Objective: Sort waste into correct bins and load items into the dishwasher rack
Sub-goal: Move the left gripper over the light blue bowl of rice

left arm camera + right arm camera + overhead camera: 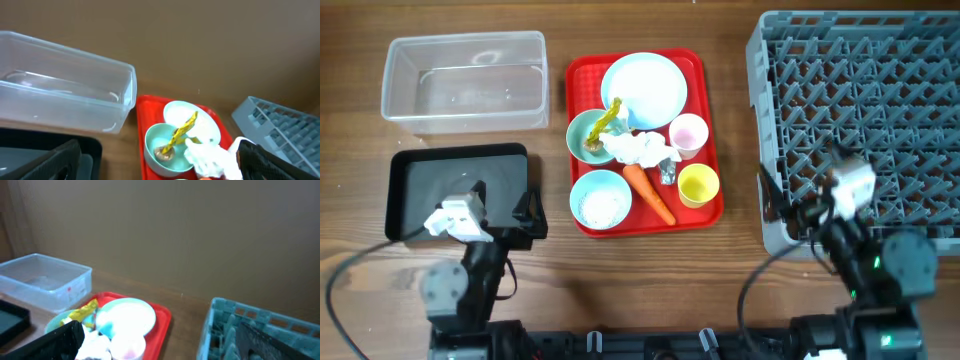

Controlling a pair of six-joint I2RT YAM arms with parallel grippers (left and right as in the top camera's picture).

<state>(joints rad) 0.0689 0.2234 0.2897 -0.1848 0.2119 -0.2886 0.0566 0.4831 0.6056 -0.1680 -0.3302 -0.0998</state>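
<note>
The red tray (712,205) holds a pale blue plate (643,88), a teal bowl (582,130) with a yellow wrapper (608,118) and a scrap, crumpled tissue (638,148), a carrot (648,192), a foil wrapper (667,172), a pink cup (688,135), a yellow cup (699,185) and a bowl with rice (600,198). I cannot make out the spoon. The clear tub (465,80) and black tray (420,185) lie left. The grey rack (865,110) stands right. My left gripper (528,222) (157,152) is open, near the black tray. My right gripper (790,212) (160,337) is open high above the middle of the rack's left edge.
Bare wooden table shows between the red tray and the rack (740,130) and along the front edge. In the left wrist view I see the clear tub (65,95), the teal bowl (160,142) and the tissue (210,157).
</note>
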